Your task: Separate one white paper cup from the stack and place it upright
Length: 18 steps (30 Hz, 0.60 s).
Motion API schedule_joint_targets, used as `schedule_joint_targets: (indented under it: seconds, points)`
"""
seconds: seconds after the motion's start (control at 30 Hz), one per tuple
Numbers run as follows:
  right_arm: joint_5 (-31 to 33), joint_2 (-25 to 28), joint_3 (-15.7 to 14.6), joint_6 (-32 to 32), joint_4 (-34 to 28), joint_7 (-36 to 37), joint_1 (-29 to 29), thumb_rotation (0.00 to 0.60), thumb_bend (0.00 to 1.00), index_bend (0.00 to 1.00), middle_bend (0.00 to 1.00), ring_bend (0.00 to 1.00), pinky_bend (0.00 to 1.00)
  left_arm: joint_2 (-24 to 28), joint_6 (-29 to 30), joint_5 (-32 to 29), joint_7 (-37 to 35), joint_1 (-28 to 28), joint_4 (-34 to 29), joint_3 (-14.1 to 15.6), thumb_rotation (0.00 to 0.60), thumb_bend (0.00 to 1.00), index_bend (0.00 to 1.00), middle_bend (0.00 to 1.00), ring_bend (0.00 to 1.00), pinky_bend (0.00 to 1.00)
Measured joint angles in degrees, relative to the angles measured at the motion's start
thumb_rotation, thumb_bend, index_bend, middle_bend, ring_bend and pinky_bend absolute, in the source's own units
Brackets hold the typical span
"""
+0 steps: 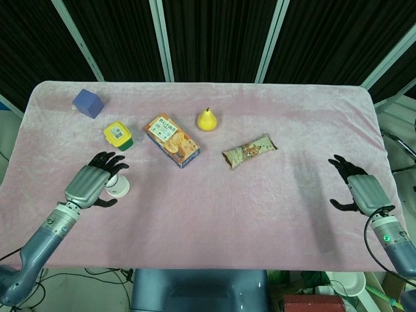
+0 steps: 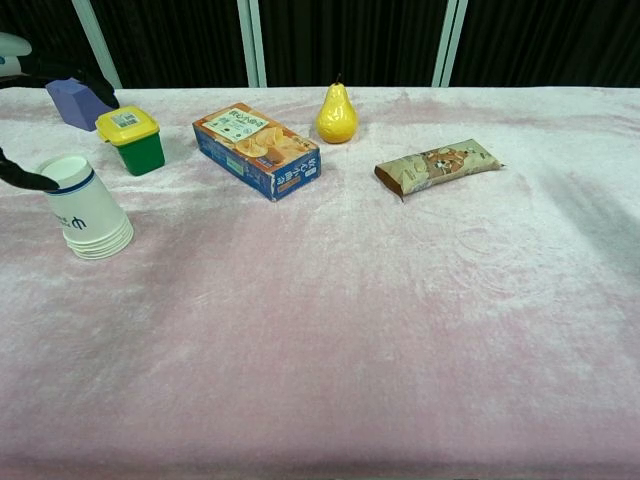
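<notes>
The stack of white paper cups with a dark blue band [image 2: 85, 210] stands mouth-down on the desk covered with a pink velvet cloth [image 2: 360, 330], and I take this stack as the landmark for all places. No cup is separated from it. The left hand [image 1: 91, 183] hangs over the stack, on its left side as the head view shows it, with the dark fingers [image 1: 109, 160] spread apart above the top cup; it seems that the thumb tip reaches the rim in the chest view, but most of the hand is cut by the frame edge there, so I cannot tell if it really touches. It holds nothing. Just behind the stack stands the small green container with a yellow lid [image 2: 131, 138], and further behind it, to the left, the purple cube [image 2: 76, 102]. To the right and a little behind the stack lies the orange and blue snack box [image 2: 256, 150], then the yellow pear [image 2: 337, 115] standing upright, then the brown snack bar in its wrapper [image 2: 438, 166]. Far to the right of the stack, near the desk edge, the right hand [image 1: 359, 190] is seen only in the head view, its fingers apart and empty.
</notes>
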Motion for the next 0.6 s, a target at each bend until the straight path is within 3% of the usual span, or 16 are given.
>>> schedule_joint_targets:
  seconds: [0.37,0.6]
  points:
    - [0.63,-0.81,-0.37,-2.35,0.82,-1.18,0.79,0.600,0.16,0.00,0.00,0.11,0.18,-4.77,-6.05,-3.51,-5.68,-0.84,12.29,-0.22,0.600,0.16,0.17,0.07,0.00,0.05]
    - [0.99,-0.82,-0.35,-2.81,1.02,-1.52,0.99,0.600,0.16,0.00,0.00,0.11,0.18,-9.11,-8.92,-3.02,-10.62,-2.01,18.42,-0.60,0.600,0.18,0.17,0.08,0.00,0.21]
